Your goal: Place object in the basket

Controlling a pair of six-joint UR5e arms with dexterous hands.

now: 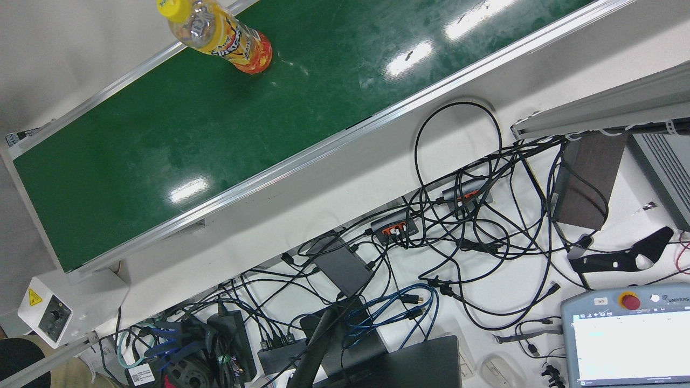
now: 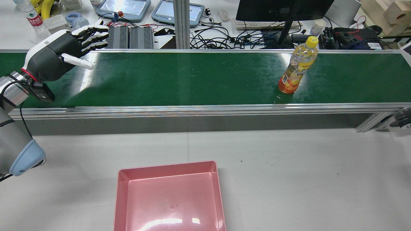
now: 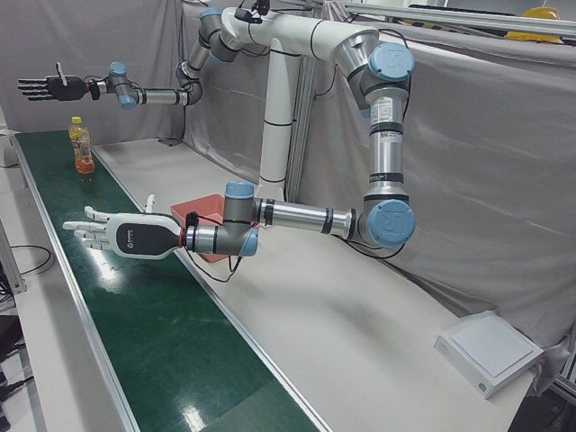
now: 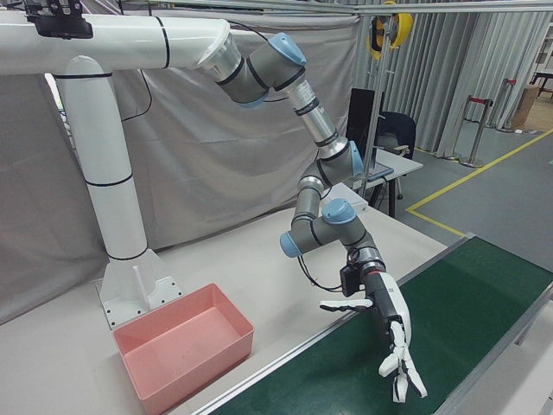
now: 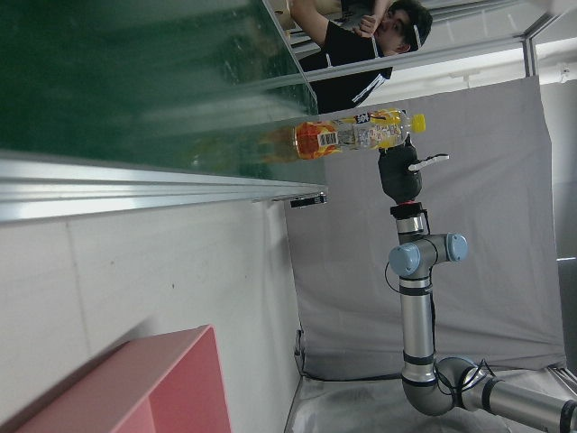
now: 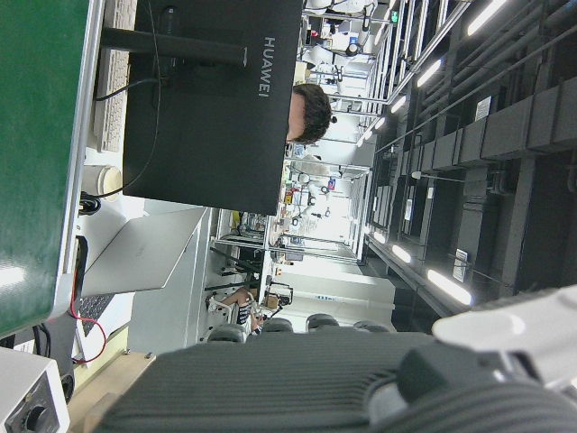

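Bottle of orange drink stands upright on the green conveyor belt, well apart from the pink basket on the white desk. Left hand hovers over the belt's far end, fingers spread, holding nothing. Right hand hangs beyond the bottle, fingers apart, empty.

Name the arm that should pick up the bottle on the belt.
Right. The right hand hovers open beyond the bottle, while the left hand sits open far along the belt, nearer the basket.
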